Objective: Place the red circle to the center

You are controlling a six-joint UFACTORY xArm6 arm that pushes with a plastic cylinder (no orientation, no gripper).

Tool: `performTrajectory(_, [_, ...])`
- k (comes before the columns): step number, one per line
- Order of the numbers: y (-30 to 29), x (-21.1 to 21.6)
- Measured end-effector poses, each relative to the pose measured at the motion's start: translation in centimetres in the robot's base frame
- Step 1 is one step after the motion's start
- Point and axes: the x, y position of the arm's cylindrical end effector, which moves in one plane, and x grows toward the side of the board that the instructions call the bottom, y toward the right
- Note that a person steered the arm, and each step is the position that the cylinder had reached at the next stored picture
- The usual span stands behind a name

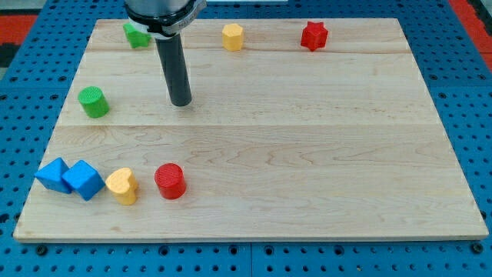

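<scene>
The red circle (pixel 170 181) stands near the view's bottom left of the wooden board (pixel 307 146). My tip (pixel 181 102) rests on the board in the upper left part, well above the red circle and to the right of the green circle (pixel 94 102). It touches no block. A yellow heart (pixel 123 185) lies just left of the red circle.
Two blue blocks (pixel 52 175) (pixel 83 180) sit side by side at the bottom left. A green block (pixel 136 35), partly hidden by the arm, a yellow hexagon (pixel 232 36) and a red star (pixel 314 35) line the top edge.
</scene>
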Motion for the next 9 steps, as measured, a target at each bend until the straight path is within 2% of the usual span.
performTrajectory(1, [1.2,2.1])
performTrajectory(3, [7.8,13.5])
performTrajectory(4, [7.1,18.0])
performTrajectory(5, [4.3,20.8])
performTrajectory(6, [-2.0,18.0])
performTrajectory(7, [-0.7,17.0])
performTrajectory(8, [2.0,12.8])
performTrajectory(9, [2.0,6.2])
